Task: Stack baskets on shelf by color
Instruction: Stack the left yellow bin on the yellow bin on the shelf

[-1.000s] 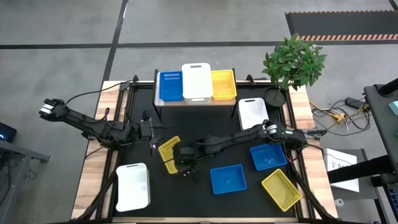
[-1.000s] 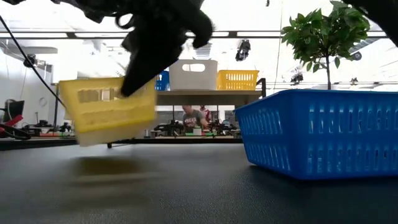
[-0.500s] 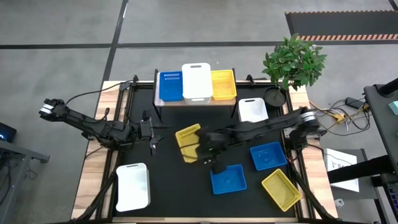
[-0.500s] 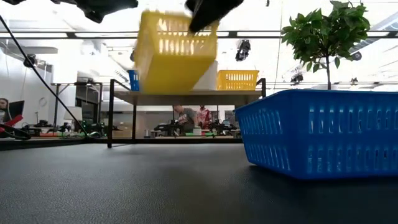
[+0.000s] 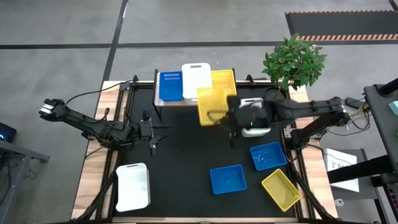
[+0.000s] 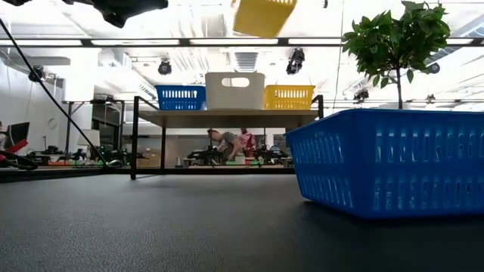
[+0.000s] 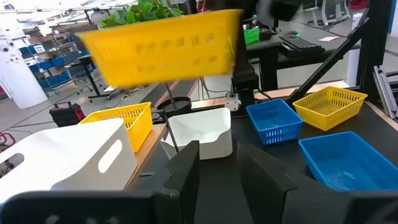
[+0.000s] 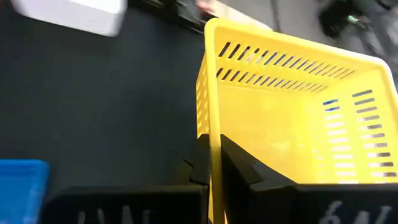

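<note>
My right gripper (image 5: 225,116) is shut on a yellow basket (image 5: 211,106) and holds it high in the air, just in front of the shelf (image 5: 163,103); the low view shows this basket (image 6: 262,15) well above the shelf top (image 6: 227,115). On the shelf stand a blue basket (image 5: 170,86), a white basket (image 5: 196,81) and a yellow basket (image 5: 227,81), each on its bottom. My left gripper (image 5: 153,132) hovers open over the table's left middle, its fingers (image 7: 186,168) touching nothing. My right gripper pinches one side wall of the yellow basket at its rim (image 8: 214,140), with one finger (image 8: 239,168) inside the basket and one finger (image 8: 199,163) outside. The basket is lifted clear of the table and shelf and sits tilted in the hold.
On the table lie a white basket (image 5: 132,186) near left, a white basket (image 5: 253,111) partly under the right arm, two blue baskets (image 5: 227,179) (image 5: 268,155) and a yellow basket (image 5: 281,189) near right. A potted plant (image 5: 293,61) stands at the far right corner.
My right gripper has carried the yellow basket from low over the table's middle up and toward the far right, to just in front of the shelf. The basket has risen well above shelf height and has turned about on the way. The left arm has kept still.
</note>
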Available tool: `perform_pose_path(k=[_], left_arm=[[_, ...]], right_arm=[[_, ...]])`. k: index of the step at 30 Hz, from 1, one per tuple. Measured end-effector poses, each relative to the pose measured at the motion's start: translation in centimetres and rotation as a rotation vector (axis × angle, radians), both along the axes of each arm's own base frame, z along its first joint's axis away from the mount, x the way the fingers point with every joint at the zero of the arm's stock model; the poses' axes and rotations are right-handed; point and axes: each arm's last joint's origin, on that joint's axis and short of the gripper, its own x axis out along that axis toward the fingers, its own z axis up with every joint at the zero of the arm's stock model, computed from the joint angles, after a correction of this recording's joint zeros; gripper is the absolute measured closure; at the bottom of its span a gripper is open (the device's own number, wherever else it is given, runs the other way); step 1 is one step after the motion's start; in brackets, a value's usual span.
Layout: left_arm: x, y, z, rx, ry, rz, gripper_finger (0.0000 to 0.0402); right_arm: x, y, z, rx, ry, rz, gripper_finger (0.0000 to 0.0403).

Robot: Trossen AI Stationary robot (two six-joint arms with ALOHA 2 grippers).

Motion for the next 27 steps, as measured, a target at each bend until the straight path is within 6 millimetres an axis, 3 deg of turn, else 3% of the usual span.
perform_pose_path(k=[7, 16, 27], left_arm=[[0.0, 0.0, 0.0, 0.000, 0.000, 0.000, 0.0308], [0.0, 0.0, 0.0, 0.000, 0.000, -0.001, 0.0308], [0.2, -0.1, -0.2, 0.008, 0.012, 0.000, 0.0308]], right_arm=[[-1.7, -5.5, 0.5, -0.059, 0.071, -0.132, 0.0394], [-2.2, -12.2, -1.4, 0.042, 0.153, -0.126, 0.0394], [-2.4, -17.1, -3.1, 0.129, 0.184, -0.157, 0.0394]])
